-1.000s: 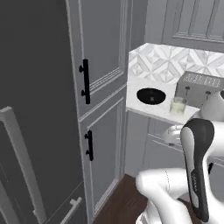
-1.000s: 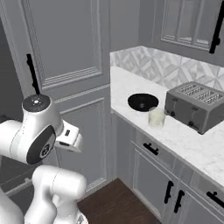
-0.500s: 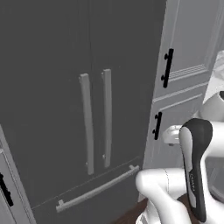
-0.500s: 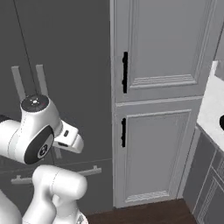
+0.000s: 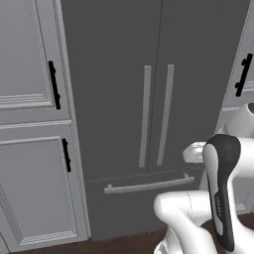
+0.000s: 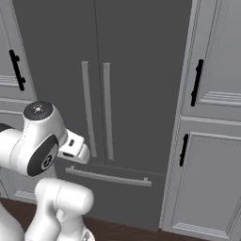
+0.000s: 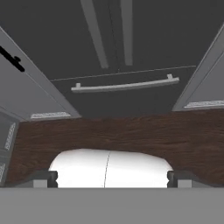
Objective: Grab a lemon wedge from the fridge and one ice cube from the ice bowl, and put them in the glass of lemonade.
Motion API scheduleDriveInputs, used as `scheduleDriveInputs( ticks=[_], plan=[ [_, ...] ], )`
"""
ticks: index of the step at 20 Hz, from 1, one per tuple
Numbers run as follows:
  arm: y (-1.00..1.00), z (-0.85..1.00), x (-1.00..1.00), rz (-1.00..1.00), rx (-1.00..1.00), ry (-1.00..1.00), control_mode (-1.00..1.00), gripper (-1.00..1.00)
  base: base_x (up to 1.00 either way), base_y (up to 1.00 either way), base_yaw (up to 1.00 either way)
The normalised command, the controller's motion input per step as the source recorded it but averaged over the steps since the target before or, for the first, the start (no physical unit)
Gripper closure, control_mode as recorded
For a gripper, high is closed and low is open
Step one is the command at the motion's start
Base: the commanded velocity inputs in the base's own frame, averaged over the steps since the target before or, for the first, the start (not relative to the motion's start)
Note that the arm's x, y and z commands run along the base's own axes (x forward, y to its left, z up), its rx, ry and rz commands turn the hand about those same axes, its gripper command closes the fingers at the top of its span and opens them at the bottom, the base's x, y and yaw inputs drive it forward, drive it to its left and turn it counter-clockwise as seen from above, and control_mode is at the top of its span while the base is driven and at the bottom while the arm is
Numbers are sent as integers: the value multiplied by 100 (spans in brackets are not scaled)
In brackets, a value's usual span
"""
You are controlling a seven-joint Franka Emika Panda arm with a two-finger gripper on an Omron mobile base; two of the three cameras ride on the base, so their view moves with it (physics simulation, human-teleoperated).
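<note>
Base has driven from the counter to face the fridge (image 5: pixel 158 99) | doors shut | gripper (image 7: pixel 109 178) spread, empty | next: reach a door handle (image 5: pixel 166 114).

Closed fridge (image 5: pixel 124 44) doors block access; floor (image 7: pixel 131 131) before them lies open.

Kitchen: dark double-door fridge (image 5: pixel 158 99), grey panelled cabinets (image 6: pixel 212 141), wood floor (image 7: pixel 131 131).
</note>
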Motion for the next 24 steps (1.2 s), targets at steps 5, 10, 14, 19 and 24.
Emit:
scheduleDriveInputs(
  ticks=[5, 10, 14, 19, 24],
  plan=[
    [0, 0, 0, 0, 0, 0, 100, -100, -69, -12, 2],
    [0, 0, 0, 0, 0, 0, 100, -100, -51, 15, 0],
    [0, 0, 7, 0, 0, 0, -100, -100, 3, 0, 0],
    [0, -11, 75, 0, 1, 0, -100, -100, 0, 0, 0],
    [0, -8, 54, 0, 0, -1, -100, -100, 0, 0, 0]
  ],
)
